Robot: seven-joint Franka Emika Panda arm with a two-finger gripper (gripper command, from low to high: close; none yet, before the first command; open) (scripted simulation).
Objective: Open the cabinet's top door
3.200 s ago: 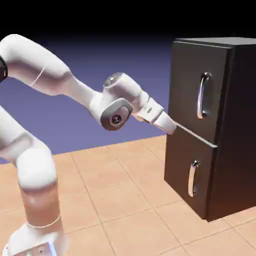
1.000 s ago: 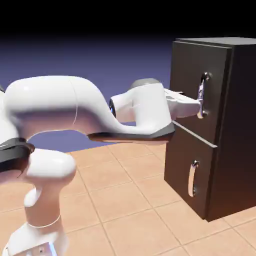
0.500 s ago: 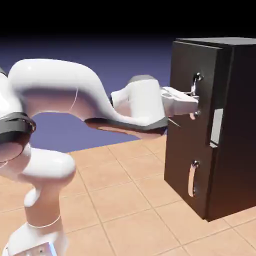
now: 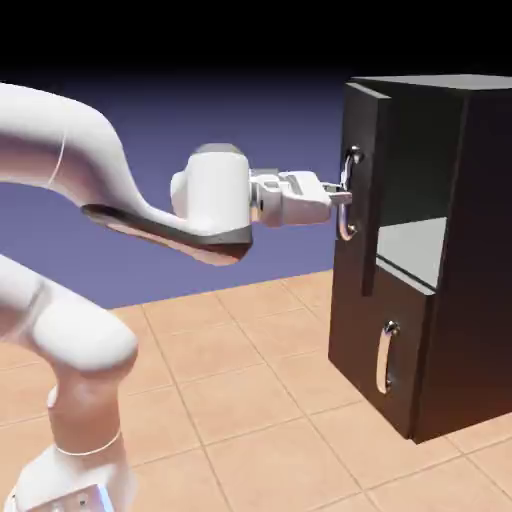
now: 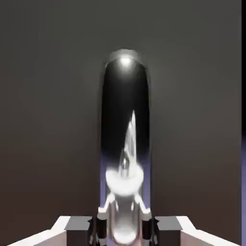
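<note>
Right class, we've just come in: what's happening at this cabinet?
A robot arm's gripper is closed on the curved silver handle of the top door. That door stands well open, showing the pale floor of the upper compartment. The lower door is shut, and nothing is touching its handle.

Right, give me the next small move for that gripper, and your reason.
Probably keep the gripper closed on the upper handle and draw it a little farther out along the door's swing: the top door already stands ajar, showing the compartment's floor, and the fingers are around the bar.
</note>
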